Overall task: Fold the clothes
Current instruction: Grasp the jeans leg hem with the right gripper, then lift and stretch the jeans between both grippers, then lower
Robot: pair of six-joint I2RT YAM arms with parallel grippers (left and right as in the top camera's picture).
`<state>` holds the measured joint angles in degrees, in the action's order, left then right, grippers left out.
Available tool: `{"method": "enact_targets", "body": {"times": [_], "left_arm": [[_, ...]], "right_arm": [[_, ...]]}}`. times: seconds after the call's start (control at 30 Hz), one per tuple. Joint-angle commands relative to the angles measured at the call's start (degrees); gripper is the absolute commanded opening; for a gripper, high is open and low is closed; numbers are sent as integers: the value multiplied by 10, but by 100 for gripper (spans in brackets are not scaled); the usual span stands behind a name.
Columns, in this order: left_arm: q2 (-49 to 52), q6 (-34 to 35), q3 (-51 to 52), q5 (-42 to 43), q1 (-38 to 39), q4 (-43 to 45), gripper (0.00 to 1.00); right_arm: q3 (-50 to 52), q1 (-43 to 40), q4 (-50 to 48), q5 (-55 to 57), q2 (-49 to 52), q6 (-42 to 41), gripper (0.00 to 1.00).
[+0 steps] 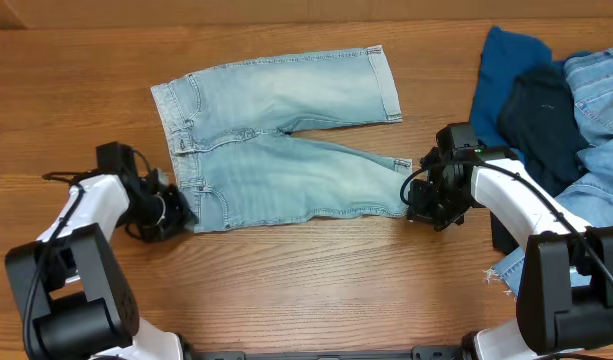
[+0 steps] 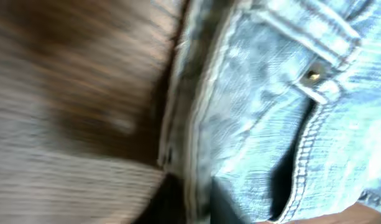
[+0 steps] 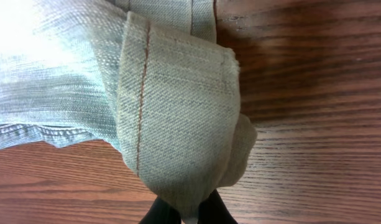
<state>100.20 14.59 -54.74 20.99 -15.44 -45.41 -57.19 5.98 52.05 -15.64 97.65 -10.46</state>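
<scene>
Starting the first fold of the pale jeans (image 1: 276,150), spread flat on the tabletop (image 1: 306,290), with right jaws pinched shut on the near leg's hem and left jaws closing at the waistband corner. Calling next, probably, for a level lift of both ends across to the far edge. Hard to confirm any left hold through the blurred wrist view; other clothes (image 1: 546,100) cut off at right.

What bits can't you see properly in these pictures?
1. Fingers of the left gripper: in the overhead view its own wrist covers them, and the left wrist view is blurred, so its hold on the jeans is unclear.
2. The clothes pile: cut off by the overhead view's right edge.
3. The right gripper: in the right wrist view only dark tips show at the bottom edge, pinching the hem.
</scene>
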Motion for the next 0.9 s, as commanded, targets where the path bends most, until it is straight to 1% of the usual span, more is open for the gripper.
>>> {"method": "enact_targets", "body": {"times": [0.0, 0.1, 0.17, 0.2, 0.27, 0.3, 0.37, 0.47, 0.53, 0.63, 0.7, 0.77, 0.87], "left_arm": [[3, -2, 0, 16, 12, -6, 4], [-3, -5, -9, 15, 11, -39, 4], [-28, -20, -34, 15, 11, -91, 4], [-54, -26, -54, 15, 11, -121, 4], [-104, -28, -82, 13, 11, -153, 4], [-147, -28, -100, 13, 11, -170, 4], [-212, -28, -113, 6, 11, -182, 4], [-300, -6, -120, -65, 11, -204, 4], [-354, 9, -120, -94, 11, -213, 4], [-396, 9, -120, -103, 11, -215, 4], [-414, 14, -120, -148, 11, -225, 5], [-413, 33, -120, -168, 11, -224, 6], [-397, 50, -120, -170, 11, -211, 6]], "right_arm": [[4, -3, -3, -10, -3, 4, 4], [-5, -3, 12, -8, -10, 23, 4], [-34, -3, 37, -3, -47, 24, 4], [-48, -3, 46, -3, -67, 24, 4], [-76, -3, 64, -3, -114, 24, 4], [-92, -3, 72, -3, -153, 24, 4], [-97, -3, 71, -3, -207, 24, 4], [-97, -3, 75, 6, -283, 23, 4], [-97, -3, 79, 6, -329, 23, 4], [-97, -3, 101, 35, -357, 1, 4], [-97, -3, 124, 52, -366, 0, 4], [-97, -3, 122, 55, -362, 4, 4], [-97, -3, 108, 56, -339, 20, 4]]}}
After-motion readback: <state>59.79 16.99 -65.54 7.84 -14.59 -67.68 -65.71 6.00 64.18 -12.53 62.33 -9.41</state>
